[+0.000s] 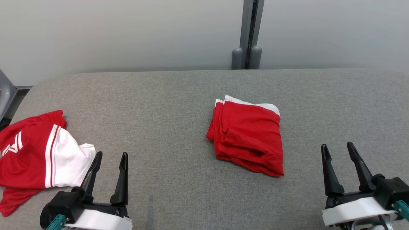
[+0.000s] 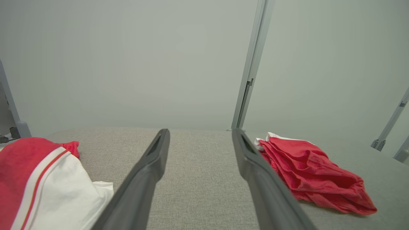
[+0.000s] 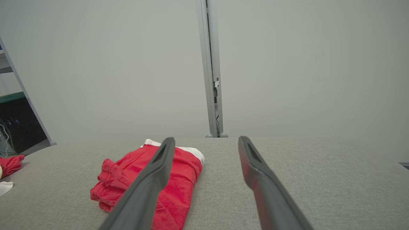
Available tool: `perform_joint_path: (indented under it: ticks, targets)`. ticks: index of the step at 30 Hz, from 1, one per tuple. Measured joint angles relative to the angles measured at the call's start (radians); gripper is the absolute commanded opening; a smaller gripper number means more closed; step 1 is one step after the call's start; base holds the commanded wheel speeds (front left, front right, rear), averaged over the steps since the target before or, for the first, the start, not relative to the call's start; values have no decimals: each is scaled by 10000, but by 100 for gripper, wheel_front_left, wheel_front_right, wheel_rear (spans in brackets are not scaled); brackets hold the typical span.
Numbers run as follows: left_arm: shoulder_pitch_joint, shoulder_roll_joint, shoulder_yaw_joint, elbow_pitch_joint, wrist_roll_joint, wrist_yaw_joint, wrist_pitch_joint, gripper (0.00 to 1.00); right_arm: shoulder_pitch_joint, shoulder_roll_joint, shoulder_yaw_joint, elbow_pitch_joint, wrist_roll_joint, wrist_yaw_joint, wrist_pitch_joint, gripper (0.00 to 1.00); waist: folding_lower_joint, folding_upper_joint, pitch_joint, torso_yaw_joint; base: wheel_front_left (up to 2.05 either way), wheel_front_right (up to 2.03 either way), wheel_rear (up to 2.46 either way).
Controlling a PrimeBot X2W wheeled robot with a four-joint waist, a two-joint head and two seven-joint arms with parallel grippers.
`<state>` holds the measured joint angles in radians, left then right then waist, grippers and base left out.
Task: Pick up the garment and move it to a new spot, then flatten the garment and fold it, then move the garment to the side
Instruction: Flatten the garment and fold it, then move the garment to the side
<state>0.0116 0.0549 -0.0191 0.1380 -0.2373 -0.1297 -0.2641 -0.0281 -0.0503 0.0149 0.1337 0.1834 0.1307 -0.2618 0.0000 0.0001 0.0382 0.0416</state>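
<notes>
A red garment with a white band (image 1: 247,137) lies folded into a compact rectangle at the middle of the grey padded table (image 1: 159,95); it also appears in the left wrist view (image 2: 313,172) and the right wrist view (image 3: 121,179). A second red-and-white garment (image 1: 32,150) (image 2: 32,179) lies loosely spread at the table's left edge. My left gripper (image 1: 111,155) (image 2: 200,131) hovers open at the near left, just right of that loose garment. My right gripper (image 1: 337,145) (image 3: 207,139) hovers open at the near right, well right of the folded one. Neither holds anything.
A pale wall with a grey vertical post (image 1: 249,35) stands behind the table's far edge. Bare grey surface stretches between the two garments and to the right of the folded one. Some dark equipment (image 3: 19,127) sits beyond the table's left end.
</notes>
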Motion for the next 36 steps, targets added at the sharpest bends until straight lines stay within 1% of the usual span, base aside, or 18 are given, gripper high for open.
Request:
perform_joint_path:
  ticks: [21, 26, 29, 33, 36]
  targets:
    - [-52, -54, 58, 267, 88, 2, -2, 100, -91, 13, 67, 351, 100, 0, 0, 100, 0, -1, -24, 112, 0, 0, 0]
    - [-121, -56, 169, 570, 171, 385, 0, 100, -107, 15, 130, 479, 171, 0, 0, 100, 0, 0, -6, 213, 0, 0, 0]
    - [-151, -54, 186, 625, 157, 476, 0, 100, -229, 13, 226, 550, 169, 0, 0, 100, 0, 0, 36, 235, 0, 0, 0]
    - [-223, -54, 203, 627, 40, 518, 0, 100, -672, 15, 604, 1114, 261, 0, -4, 100, 0, 0, 179, 215, 0, 0, 0]
    - [-377, -54, 117, 648, -31, 516, 0, 100, -1368, 23, 884, 2094, 228, 0, 67, 100, 0, 0, 341, 205, 0, 0, 0]
